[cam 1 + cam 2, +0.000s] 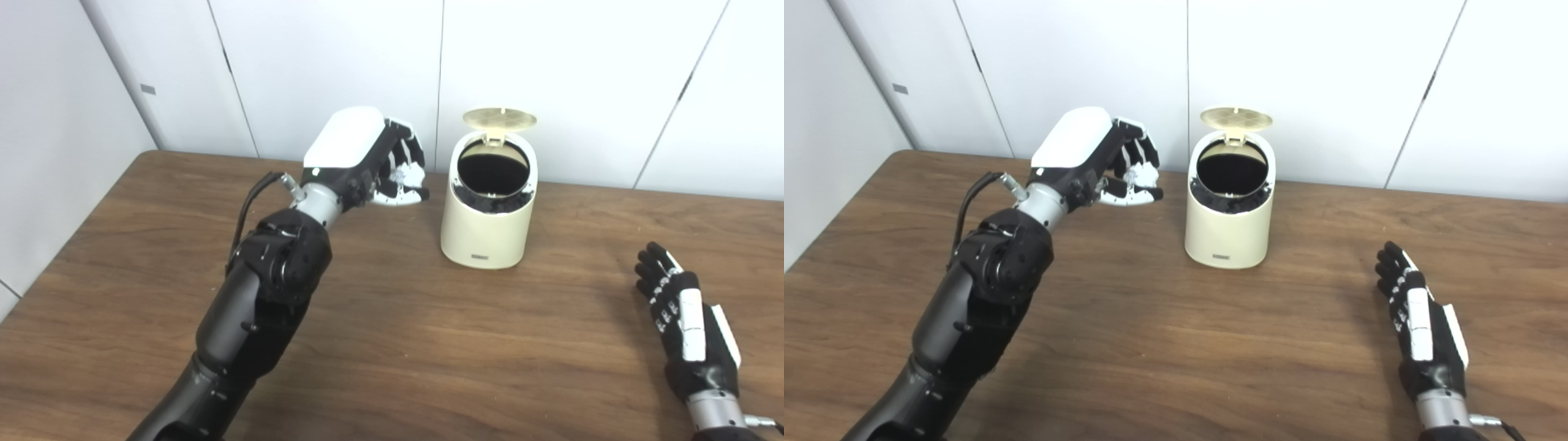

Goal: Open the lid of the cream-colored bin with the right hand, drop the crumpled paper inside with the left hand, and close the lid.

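Left hand [373,162] fingers clenched round the paper [405,176], light and squashy; right hand [686,318] released, bin [487,236] lid [499,118] up.

Wooden table [392,367], cream-colored bin [487,233] upright near its back edge.

The left hand [367,160] is capped by a smooth white shell over black fingers with white pads. A silver metal wrist collar is seen at 7 o'clock of that shell, joined to a glossy black forearm studded with small screws. A black cable is looped from the collar along the forearm. The right hand [689,324] is built in black, with white panels along its back and a silver wrist cuff.
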{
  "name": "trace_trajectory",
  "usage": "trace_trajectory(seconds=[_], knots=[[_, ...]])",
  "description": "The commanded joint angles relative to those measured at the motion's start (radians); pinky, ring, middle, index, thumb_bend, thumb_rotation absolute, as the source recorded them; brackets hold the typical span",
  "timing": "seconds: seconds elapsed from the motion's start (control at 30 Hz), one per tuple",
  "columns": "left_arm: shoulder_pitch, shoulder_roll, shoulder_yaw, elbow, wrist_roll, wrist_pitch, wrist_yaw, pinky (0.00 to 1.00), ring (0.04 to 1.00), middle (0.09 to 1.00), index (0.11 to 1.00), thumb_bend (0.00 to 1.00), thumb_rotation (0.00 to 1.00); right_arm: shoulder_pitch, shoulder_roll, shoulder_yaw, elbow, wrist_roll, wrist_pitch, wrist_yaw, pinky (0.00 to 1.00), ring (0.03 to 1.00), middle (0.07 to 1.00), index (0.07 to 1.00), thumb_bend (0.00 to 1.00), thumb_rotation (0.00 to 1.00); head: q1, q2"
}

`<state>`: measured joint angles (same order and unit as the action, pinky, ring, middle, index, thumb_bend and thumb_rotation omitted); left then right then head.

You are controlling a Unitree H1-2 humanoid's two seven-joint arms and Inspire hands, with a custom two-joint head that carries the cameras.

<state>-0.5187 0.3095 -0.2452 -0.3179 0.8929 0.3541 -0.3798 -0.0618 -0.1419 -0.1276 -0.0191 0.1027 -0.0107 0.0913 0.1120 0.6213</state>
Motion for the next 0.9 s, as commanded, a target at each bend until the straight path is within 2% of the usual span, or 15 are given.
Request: trace_trajectory(seconds=[0.0, 0.07, 0.4, 0.57, 0.7, 0.87], knots=[[-0.068, 0.004, -0.003, -0.008, 0.029, -0.009, -0.001, 0.31, 0.367, 0.463, 0.521, 0.47, 0.0, -0.014, 0.003, 0.0, -0.003, -0.005, -0.06, -0.011, 0.91, 0.91, 0.903, 0.89, 0.51, 1.0, -0.01, -0.005], [-0.077, -0.003, -0.006, -0.006, 0.038, -0.003, -0.007, 0.27, 0.373, 0.478, 0.537, 0.46, 0.0, -0.016, 0.005, -0.002, 0.001, -0.001, -0.06, -0.011, 0.91, 0.91, 0.902, 0.89, 0.51, 1.0, -0.011, -0.005], [-0.138, -0.085, -0.022, 0.049, 0.073, 0.016, 0.004, 0.3, 0.363, 0.484, 0.518, 0.47, 0.0, -0.016, 0.003, 0.001, 0.009, 0.009, -0.056, -0.008, 0.93, 0.928, 0.915, 0.896, 0.52, 1.0, -0.025, 0.0], [-0.161, -0.118, -0.031, 0.084, 0.058, -0.004, 0.029, 0.3, 0.356, 0.479, 0.519, 0.47, 0.0, -0.014, 0.003, 0.004, 0.005, 0.011, -0.055, -0.007, 0.93, 0.935, 0.92, 0.898, 0.52, 1.0, -0.032, 0.003], [-0.18, -0.126, -0.053, 0.136, 0.061, -0.052, 0.073, 0.29, 0.362, 0.479, 0.516, 0.47, 0.0, -0.014, 0.007, 0.006, 0.003, 0.006, -0.052, -0.014, 0.93, 0.929, 0.917, 0.898, 0.52, 1.0, -0.044, 0.003], [-0.194, -0.144, -0.061, 0.182, 0.054, -0.058, 0.094, 0.29, 0.384, 0.502, 0.506, 0.47, 0.0, -0.013, 0.009, 0.01, 0.003, -0.011, -0.06, -0.024, 0.91, 0.915, 0.905, 0.889, 0.52, 1.0, -0.046, 0.005]])
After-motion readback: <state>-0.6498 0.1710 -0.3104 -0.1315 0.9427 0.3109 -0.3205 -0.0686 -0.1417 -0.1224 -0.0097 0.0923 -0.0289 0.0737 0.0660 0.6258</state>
